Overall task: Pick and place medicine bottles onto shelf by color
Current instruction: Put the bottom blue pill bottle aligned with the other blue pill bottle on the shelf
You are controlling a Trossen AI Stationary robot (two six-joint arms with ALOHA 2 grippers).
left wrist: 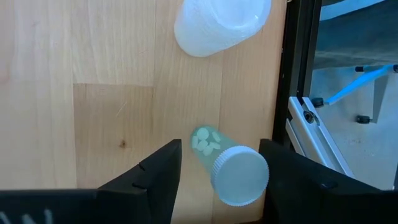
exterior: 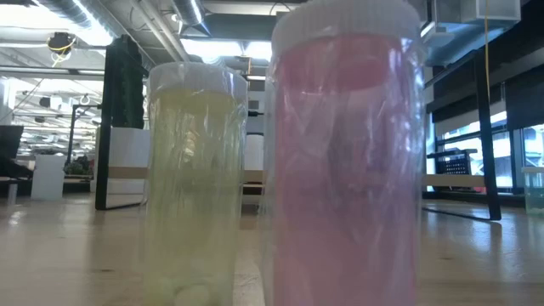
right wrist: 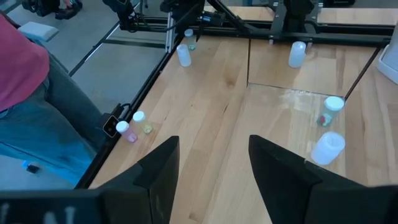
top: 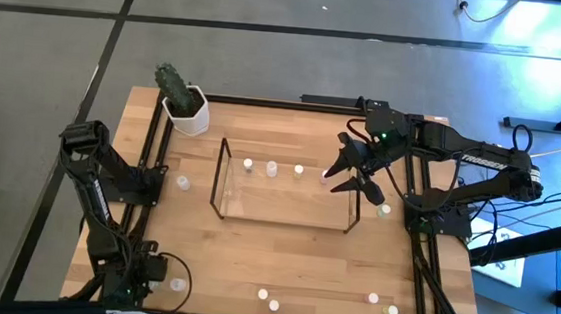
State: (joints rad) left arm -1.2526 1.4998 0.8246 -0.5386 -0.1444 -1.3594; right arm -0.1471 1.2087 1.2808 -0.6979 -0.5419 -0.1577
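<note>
A: So, where do both arms stand?

B: Lower left of the overhead picture, the left gripper [top: 135, 284] hangs low over the table [top: 283, 253]. Its wrist camera shows both fingers [left wrist: 158, 180] spread either side of a greenish bottle [left wrist: 227, 167] with a white cap, not pressing it. Another pale bottle [left wrist: 221, 25] stands near the upper edge there.

A: And the other one?

B: The right gripper [top: 351, 175] hovers at the right end of the shelf [top: 286, 190], centre of the overhead view, jaws apart and holding nothing.

A: Bottles on the shelf?

B: Four small ones [top: 272, 166] in a row along its far side. Others sit scattered; one [top: 182, 182] left of the shelf, several [top: 269, 299] along the lower edge.

A: Any labels or writing?

B: None I can read. In the low view a yellowish bottle [exterior: 194, 183] and a pink bottle [exterior: 344, 161] fill the frame, both unlabelled. A white pot [top: 186, 109] with a plant stands upper left of the table.
</note>
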